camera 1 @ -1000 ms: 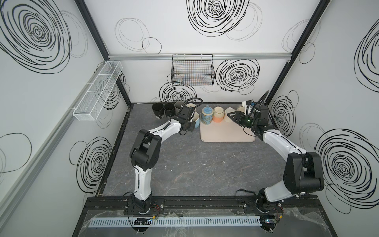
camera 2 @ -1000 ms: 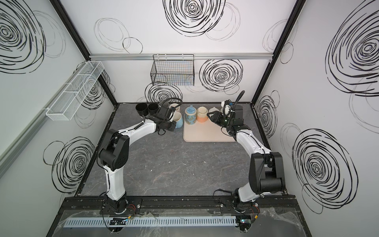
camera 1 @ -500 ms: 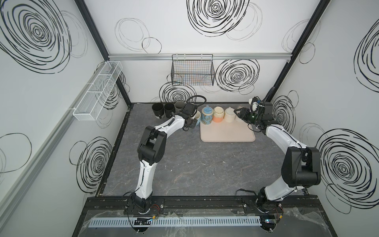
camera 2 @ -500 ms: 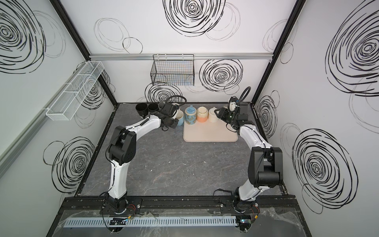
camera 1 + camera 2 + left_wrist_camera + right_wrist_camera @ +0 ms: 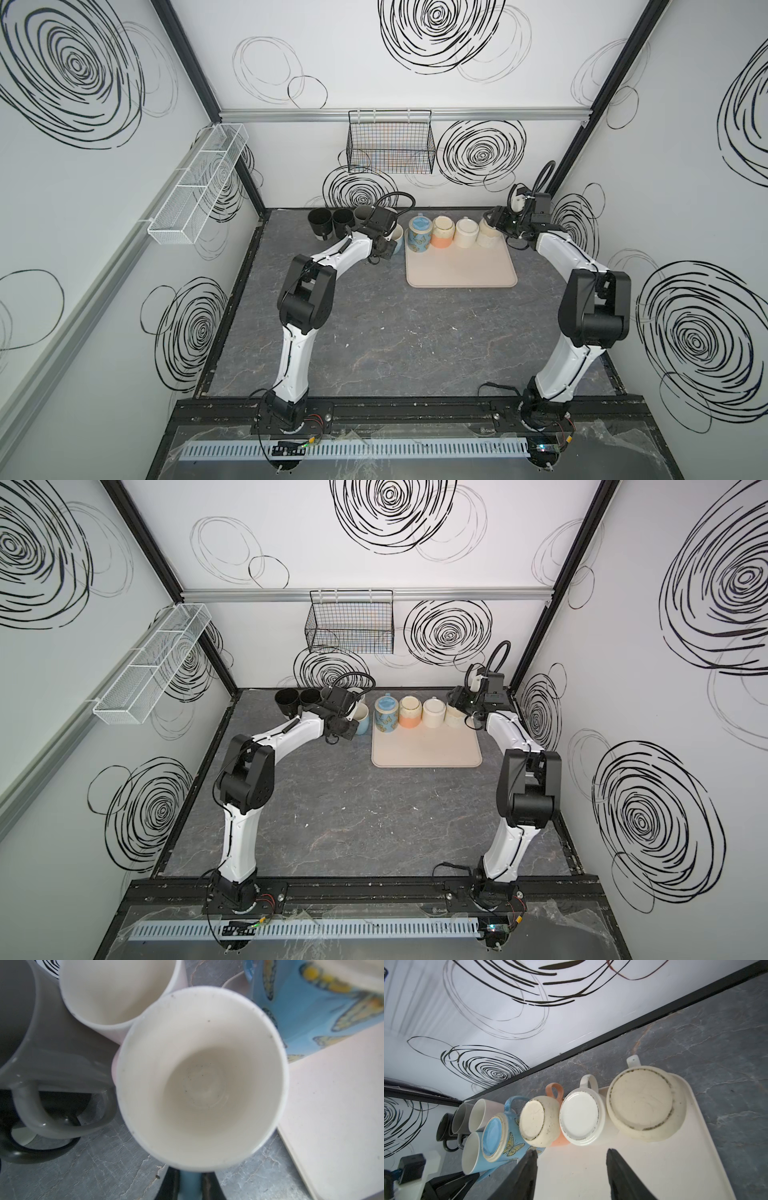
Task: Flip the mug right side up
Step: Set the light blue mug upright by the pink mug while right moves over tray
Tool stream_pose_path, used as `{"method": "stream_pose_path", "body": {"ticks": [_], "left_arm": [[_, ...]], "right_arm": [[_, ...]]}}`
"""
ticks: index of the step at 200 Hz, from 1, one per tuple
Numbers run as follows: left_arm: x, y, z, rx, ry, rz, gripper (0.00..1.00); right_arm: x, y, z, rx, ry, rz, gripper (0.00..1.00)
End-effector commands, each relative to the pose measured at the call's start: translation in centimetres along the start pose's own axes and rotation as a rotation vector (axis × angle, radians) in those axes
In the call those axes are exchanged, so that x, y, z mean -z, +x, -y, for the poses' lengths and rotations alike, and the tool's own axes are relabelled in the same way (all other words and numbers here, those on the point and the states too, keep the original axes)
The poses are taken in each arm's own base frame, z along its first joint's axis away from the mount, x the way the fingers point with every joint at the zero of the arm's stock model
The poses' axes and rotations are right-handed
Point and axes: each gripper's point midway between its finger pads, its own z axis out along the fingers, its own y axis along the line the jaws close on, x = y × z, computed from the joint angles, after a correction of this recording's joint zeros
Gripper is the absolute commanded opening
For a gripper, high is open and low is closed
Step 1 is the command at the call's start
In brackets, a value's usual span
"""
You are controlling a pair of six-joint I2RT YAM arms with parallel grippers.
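The mug (image 5: pixel 398 240) is light blue outside and white inside. It stands mouth up just left of the mat (image 5: pixel 461 272), and it also shows in a top view (image 5: pixel 362 719). My left gripper (image 5: pixel 384 249) is shut on its blue handle. In the left wrist view the gripper (image 5: pixel 191 1180) pinches that handle below the open mug (image 5: pixel 199 1080). My right gripper (image 5: pixel 493 220) is open and empty over the mat's far right corner. In the right wrist view the right gripper (image 5: pixel 571 1151) hovers over the bare mat (image 5: pixel 643 1167).
Several mugs stand upside down along the mat's far edge: blue butterfly (image 5: pixel 500 1136), cream and orange (image 5: pixel 537 1120), white (image 5: pixel 579 1120), large cream (image 5: pixel 643 1101). Black mugs (image 5: pixel 320 222), a grey mug (image 5: pixel 41 1047) and a white one (image 5: pixel 112 991) crowd the mug's left. A wire basket (image 5: pixel 390 145) hangs on the back wall.
My right gripper has drawn back toward the far right corner and its jaws have widened. The left arm's elbow swung slightly right while its gripper stayed on the mug's handle.
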Motion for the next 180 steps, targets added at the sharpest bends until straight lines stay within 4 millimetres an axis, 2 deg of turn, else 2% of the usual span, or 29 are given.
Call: {"method": "stream_pose_path", "body": {"ticks": [1,11,41,75,116,155,180], "left_arm": [[1.8,-1.2,-2.0,0.005,-0.054,0.031,0.27],[2.1,-1.2,-2.0,0.005,-0.056,0.033,0.35],[3.2,-1.6,-2.2,0.007,-0.058,0.050,0.43],[5.3,-2.2,-2.1,0.011,-0.047,0.088,0.48],[7.5,-2.2,-1.7,0.032,-0.024,0.132,0.50],[9.2,-1.5,-1.1,0.079,0.009,0.179,0.51],[9.8,-0.5,-0.9,0.095,0.016,0.182,0.52]], "right_arm": [[-1.0,-0.8,0.7,0.020,0.022,-0.020,0.59],[-1.8,-0.8,1.0,0.023,0.027,-0.033,0.59],[-3.6,-1.7,2.0,0.041,0.052,-0.050,0.60],[-4.6,-3.0,2.9,0.077,0.079,-0.051,0.61],[-5.5,-4.4,5.5,0.087,0.110,-0.042,0.61],[-7.0,-4.0,6.2,0.075,0.042,-0.095,0.60],[-7.5,-2.8,6.3,0.076,0.029,-0.155,0.60]]}}
